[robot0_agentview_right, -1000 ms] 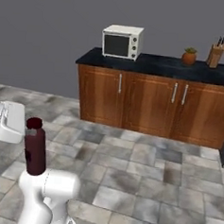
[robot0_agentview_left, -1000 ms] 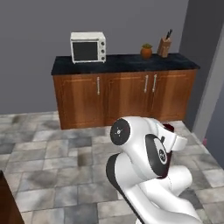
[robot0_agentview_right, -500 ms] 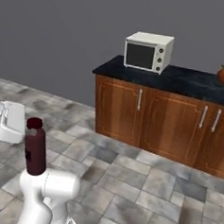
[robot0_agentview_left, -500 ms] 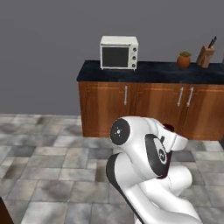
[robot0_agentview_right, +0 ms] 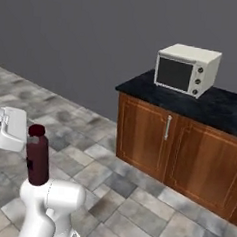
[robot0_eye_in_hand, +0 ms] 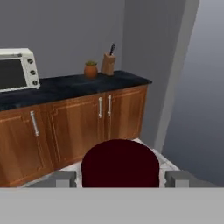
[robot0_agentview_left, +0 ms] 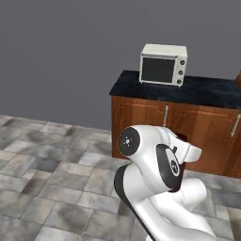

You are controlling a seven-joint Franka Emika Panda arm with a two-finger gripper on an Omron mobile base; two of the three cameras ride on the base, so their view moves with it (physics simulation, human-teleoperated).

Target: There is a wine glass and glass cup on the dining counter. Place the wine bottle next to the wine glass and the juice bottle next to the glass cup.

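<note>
My gripper (robot0_agentview_right: 32, 140) is shut on the juice bottle (robot0_agentview_right: 37, 157), a slim dark-red bottle with no label, and holds it upright above the arm's base. In the hand view its round dark-red cap (robot0_eye_in_hand: 120, 162) sits between the two fingertips (robot0_eye_in_hand: 65, 178). From the left base view just the bottle's top (robot0_agentview_left: 181, 138) and part of its lower body peek out behind the white arm. The wine bottle, wine glass, glass cup and dining counter are out of view.
A wooden cabinet (robot0_agentview_right: 154, 143) with a dark top stands against the grey wall and carries a white toaster oven (robot0_agentview_right: 186, 69). Further along its top are a potted plant (robot0_eye_in_hand: 90, 69) and a knife block (robot0_eye_in_hand: 108, 63). Grey tiled floor (robot0_agentview_left: 42, 188) lies open around the base.
The whole scene has slid across both base views, so the base has turned or driven. The cabinet and oven look nearer. The bottle stays in the gripper, unchanged.
</note>
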